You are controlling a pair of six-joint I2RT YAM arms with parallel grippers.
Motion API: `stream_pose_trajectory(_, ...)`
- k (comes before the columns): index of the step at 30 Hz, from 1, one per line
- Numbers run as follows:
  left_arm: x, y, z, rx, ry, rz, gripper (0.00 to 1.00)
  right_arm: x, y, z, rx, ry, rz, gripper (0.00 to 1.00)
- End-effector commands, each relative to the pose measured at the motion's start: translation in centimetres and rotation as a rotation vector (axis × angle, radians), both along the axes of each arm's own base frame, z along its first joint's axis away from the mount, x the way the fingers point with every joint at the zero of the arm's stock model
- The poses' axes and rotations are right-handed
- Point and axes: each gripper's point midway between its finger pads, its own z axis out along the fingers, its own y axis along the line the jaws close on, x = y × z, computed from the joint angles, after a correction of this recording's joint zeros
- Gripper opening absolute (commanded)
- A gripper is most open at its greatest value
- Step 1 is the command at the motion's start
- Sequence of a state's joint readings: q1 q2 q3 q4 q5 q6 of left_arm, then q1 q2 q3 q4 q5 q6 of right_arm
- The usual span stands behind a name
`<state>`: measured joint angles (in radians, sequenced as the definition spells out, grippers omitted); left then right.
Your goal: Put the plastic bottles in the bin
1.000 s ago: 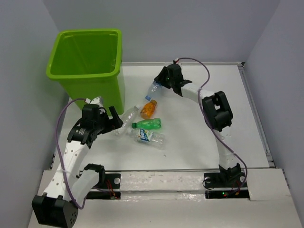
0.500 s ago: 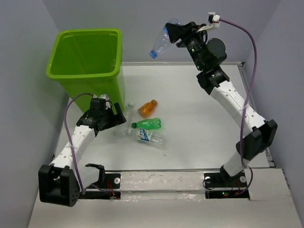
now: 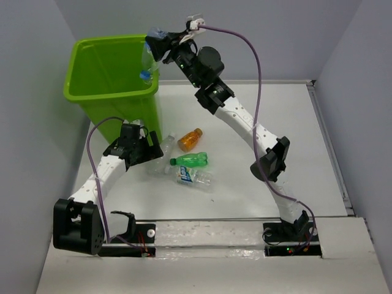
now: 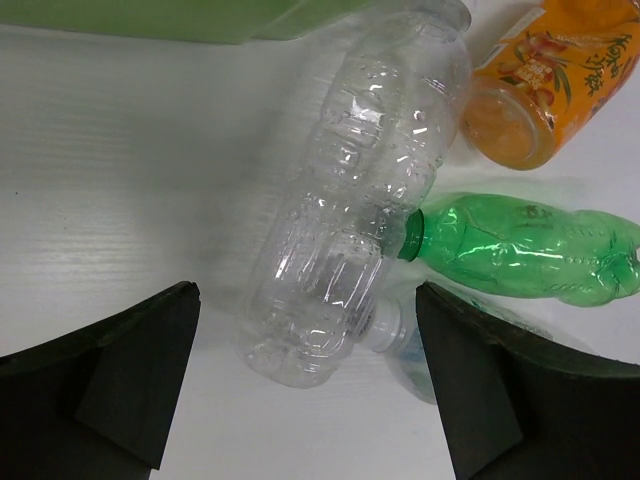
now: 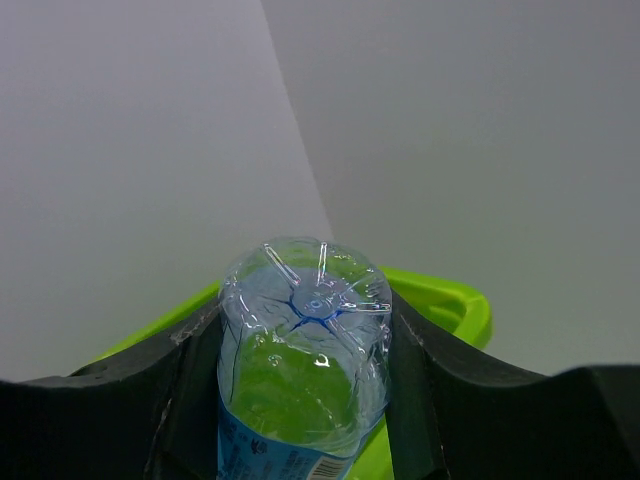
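My right gripper point(image 3: 154, 48) is shut on a clear bottle with a blue label and cap point(image 3: 147, 61) and holds it cap-down over the right rim of the lime-green bin point(image 3: 92, 92). The right wrist view shows the bottle's base point(image 5: 305, 350) between the fingers, with the bin rim point(image 5: 455, 305) behind. My left gripper point(image 3: 147, 156) is open above the table, its jaws on either side of a clear unlabelled bottle point(image 4: 350, 220), also in the top view point(image 3: 160, 149). Beside it lie an orange bottle point(image 3: 190, 139), a green bottle point(image 3: 190, 160) and a clear labelled bottle point(image 3: 195, 177).
The bin stands at the table's far left corner against grey walls. In the left wrist view the orange bottle point(image 4: 545, 80) and green bottle point(image 4: 530, 245) lie right of the clear one, and the bin's base point(image 4: 180, 18) is just beyond.
My right arm has swung left with the blue-capped bottle, from above the table's back edge to over the bin's rim. My left gripper edged closer to the clear bottle.
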<state>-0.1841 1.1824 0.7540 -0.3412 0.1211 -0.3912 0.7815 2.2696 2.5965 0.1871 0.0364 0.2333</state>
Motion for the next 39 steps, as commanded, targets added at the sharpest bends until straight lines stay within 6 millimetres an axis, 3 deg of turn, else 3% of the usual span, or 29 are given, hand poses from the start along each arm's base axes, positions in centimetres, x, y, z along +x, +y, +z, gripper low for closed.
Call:
stream_pose_trajectory(1, 2.3, 0.4, 1.7, 0.016, -0.091, 0.037, 0.99, -4.4, 2.4, 2.6, -0.045, -0.195, -0.052, 0.36)
stream_pose_trajectory(3, 2.4, 0.6, 1.5, 0.025, -0.093, 0.051, 0.99, -4.3, 3.6, 0.9, -0.106, -0.204, -0.063, 0.53)
stream_pose_trajectory(4, 2.5, 0.8, 1.5, 0.030, -0.098, 0.061, 0.99, -3.8, 4.3, -0.7, -0.149, -0.195, -0.063, 0.74)
stream_pose_trajectory(6, 2.7, 0.8, 1.7, 0.022, -0.113, 0.075, 0.99, -4.2, 4.9, -1.5, -0.189, -0.198, -0.056, 0.95)
stream_pose_trajectory(8, 2.9, 0.5, 1.9, 0.008, -0.118, 0.072, 0.99, -5.2, 4.8, -1.5, -0.226, -0.202, -0.017, 1.00)
stream_pose_trajectory(11, 3.3, 0.0, 2.0, 0.021, -0.126, 0.069, 0.99, -7.1, 3.7, -0.9, -0.250, -0.206, 0.027, 1.00)
stream_pose_trajectory(14, 3.6, -1.1, 1.7, 0.038, -0.119, 0.027, 0.99, -9.8, 0.7, -1.1, -0.262, -0.156, 0.057, 0.99)
stream_pose_trajectory(15, 3.5, -1.5, 1.1, 0.045, -0.100, 0.015, 0.99, -9.8, 0.7, -6.2, -0.331, -0.075, 0.077, 0.95)
stream_pose_trajectory(16, 3.7, -1.5, 0.9, 0.062, -0.100, 0.017, 0.99, -10.7, -0.2, -6.9, -0.320, -0.045, 0.093, 0.92)
stream_pose_trajectory(17, 3.7, -1.6, 0.6, 0.075, -0.094, 0.011, 0.99, -12.9, -3.0, -4.3, -0.258, -0.064, 0.090, 0.90)
stream_pose_trajectory(18, 3.6, -1.9, -0.2, 0.086, -0.073, -0.003, 0.99, -13.6, -3.9, -5.3, -0.255, -0.032, 0.100, 0.84)
stream_pose_trajectory(19, 3.6, -1.9, -0.4, 0.093, -0.063, -0.006, 0.99, -14.9, -5.5, -7.8, -0.267, 0.024, 0.114, 0.81)
stream_pose_trajectory(21, 3.4, -1.8, -1.2, 0.101, -0.039, -0.006, 0.99, -16.0, -6.9, -10.4, -0.278, 0.084, 0.121, 0.74)
stream_pose_trajectory(22, 3.4, -1.9, -1.4, 0.102, -0.031, -0.008, 0.99, -16.4, -7.2, -14.5, -0.322, 0.158, 0.137, 0.70)
stream_pose_trajectory(23, 3.4, -1.9, -1.7, 0.104, -0.024, -0.010, 0.99, -16.8, -8.6, -14.6, -0.306, 0.179, 0.111, 0.67)
stream_pose_trajectory(24, 3.2, -2.0, -2.2, 0.105, -0.004, -0.014, 0.99, -17.1, -9.1, -15.9, -0.302, 0.225, 0.112, 0.64)
stream_pose_trajectory(26, 2.7, -2.2, -2.8, 0.101, 0.031, -0.024, 0.99, -17.1, -10.2, -19.0, -0.335, 0.300, 0.086, 0.64)
stream_pose_trajectory(27, 2.4, -2.3, -3.4, 0.107, 0.059, -0.024, 0.99, -17.4, -11.0, -21.2, -0.354, 0.346, 0.076, 0.67)
stream_pose_trajectory(29, 1.8, -2.3, -3.9, 0.113, 0.083, -0.025, 0.98, -17.5, -12.0, -23.5, -0.365, 0.406, 0.044, 0.74)
stream_pose_trajectory(30, 1.6, -2.3, -4.1, 0.110, 0.087, -0.026, 0.90, -17.7, -12.5, -25.1, -0.381, 0.438, 0.033, 0.81)
stream_pose_trajectory(33, 1.2, -2.3, -3.9, 0.097, 0.084, -0.015, 0.76, -16.6, -14.0, -28.0, -0.390, 0.544, -0.027, 0.87)
stream_pose_trajectory(34, 0.9, -2.2, -3.5, 0.089, 0.072, -0.012, 0.64, -16.5, -13.8, -29.2, -0.389, 0.588, -0.027, 0.89)
stream_pose_trajectory(37, 0.5, -2.2, -1.6, 0.066, 0.023, 0.000, 0.49, -14.5, -14.8, -32.0, -0.377, 0.707, -0.101, 0.93)
stream_pose_trajectory(39, 0.2, -2.8, 0.0, 0.022, -0.015, -0.019, 0.48, -13.3, -15.1, -33.1, -0.356, 0.764, -0.126, 0.96)
